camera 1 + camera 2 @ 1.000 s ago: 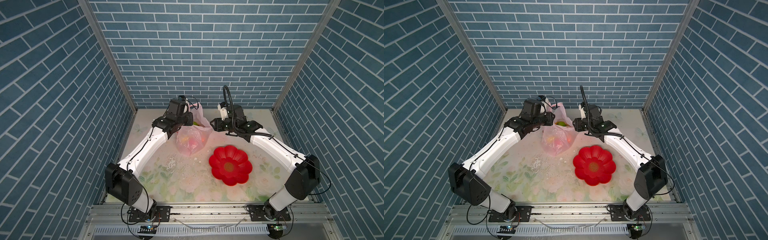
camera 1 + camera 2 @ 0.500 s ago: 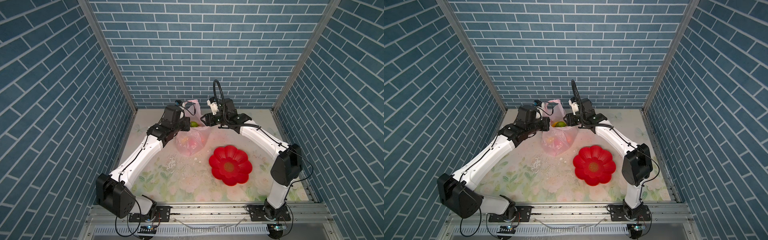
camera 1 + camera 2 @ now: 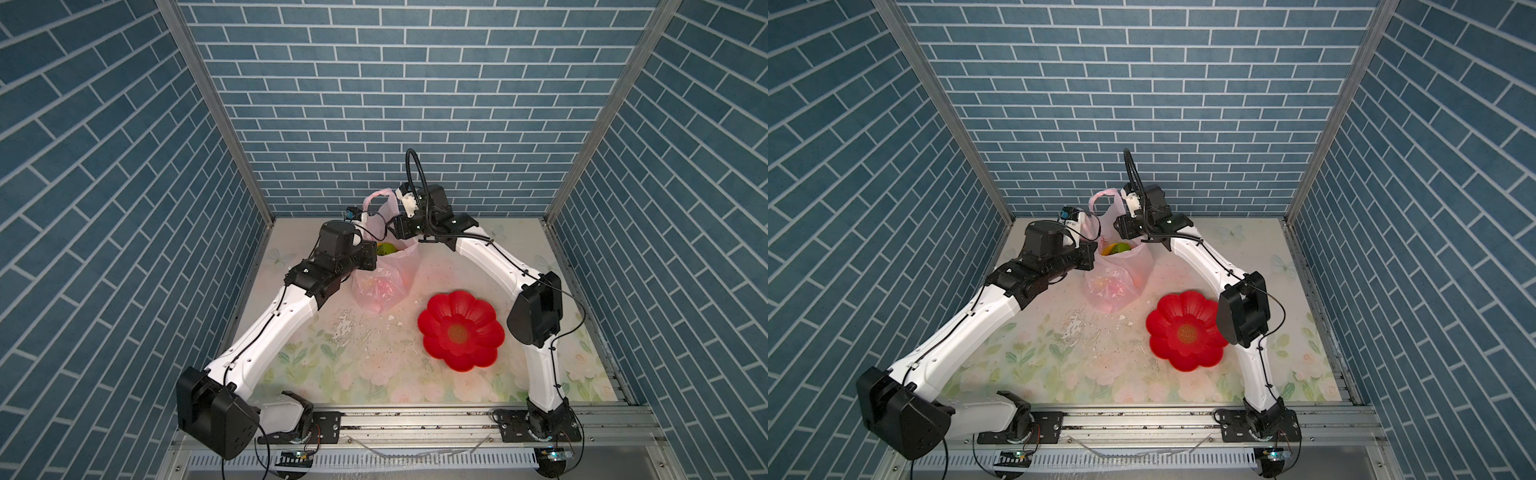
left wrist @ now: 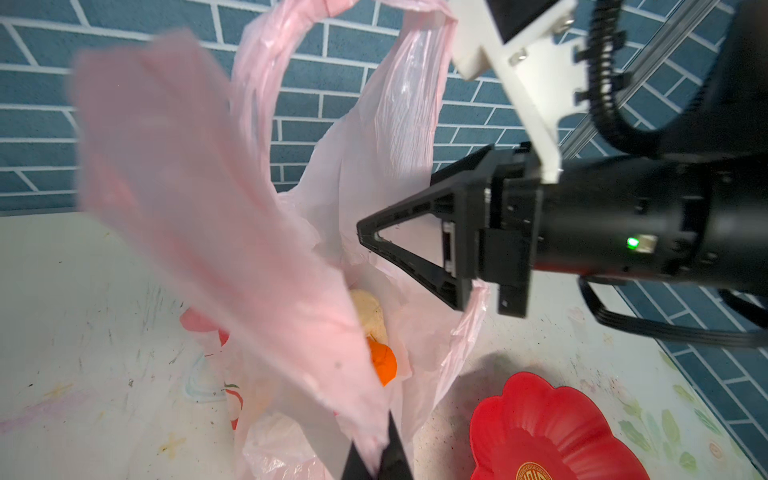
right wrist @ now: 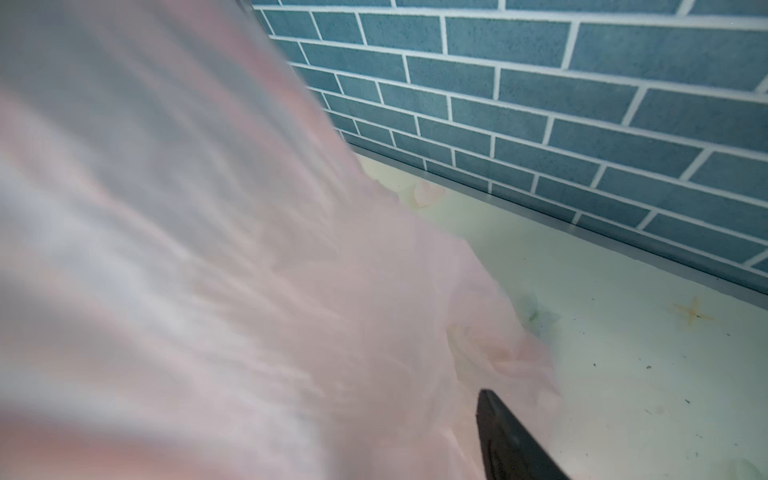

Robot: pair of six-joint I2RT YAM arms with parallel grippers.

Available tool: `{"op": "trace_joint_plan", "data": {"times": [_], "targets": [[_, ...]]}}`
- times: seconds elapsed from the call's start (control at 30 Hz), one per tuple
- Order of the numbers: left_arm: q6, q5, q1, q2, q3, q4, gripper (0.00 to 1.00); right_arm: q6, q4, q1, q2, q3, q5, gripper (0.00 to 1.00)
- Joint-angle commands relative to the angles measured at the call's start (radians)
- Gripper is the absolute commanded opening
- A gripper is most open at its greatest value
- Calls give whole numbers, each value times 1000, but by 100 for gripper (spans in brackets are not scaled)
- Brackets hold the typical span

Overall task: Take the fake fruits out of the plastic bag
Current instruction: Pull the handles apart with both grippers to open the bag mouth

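Thin, crinkly pale-pink plastic bag (image 3: 384, 282) stands on the floral table (image 3: 365, 365), mouth held wide; fake fruits (image 4: 381, 365) nestle inside, smooth orange under lumpy cream; left claw (image 4: 380, 457) is clenched on the film, arm held high; right claw (image 4: 362, 236) lies level at the rim, its grip impossible to tell.

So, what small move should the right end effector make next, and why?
Probably close the right end effector on its side of the plastic bag's open mouth: the left end effector is shut on the bag's rim, holding it open.
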Motion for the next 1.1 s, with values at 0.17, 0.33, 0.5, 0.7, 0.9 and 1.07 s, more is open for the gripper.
{"op": "trace_joint_plan", "data": {"times": [0.17, 0.33, 0.5, 0.7, 0.9, 1.07], "targets": [[31, -35, 72, -9, 15, 4, 0, -39, -54, 4, 154, 284, 10, 14], [-35, 72, 266, 50, 81, 44, 0, -11, -41, 5, 133, 298, -8, 2], [-48, 160, 389, 177, 268, 5, 0, 16, -34, 14, 131, 336, -16, 0], [-104, 291, 471, 346, 481, -18, 0, 51, 7, 24, 195, 439, 1, 0], [-117, 359, 492, 444, 614, -57, 0, 89, 15, 13, 294, 603, -3, 0], [-115, 363, 492, 369, 505, -80, 0, 110, 9, 23, 207, 419, -39, 0]]}}
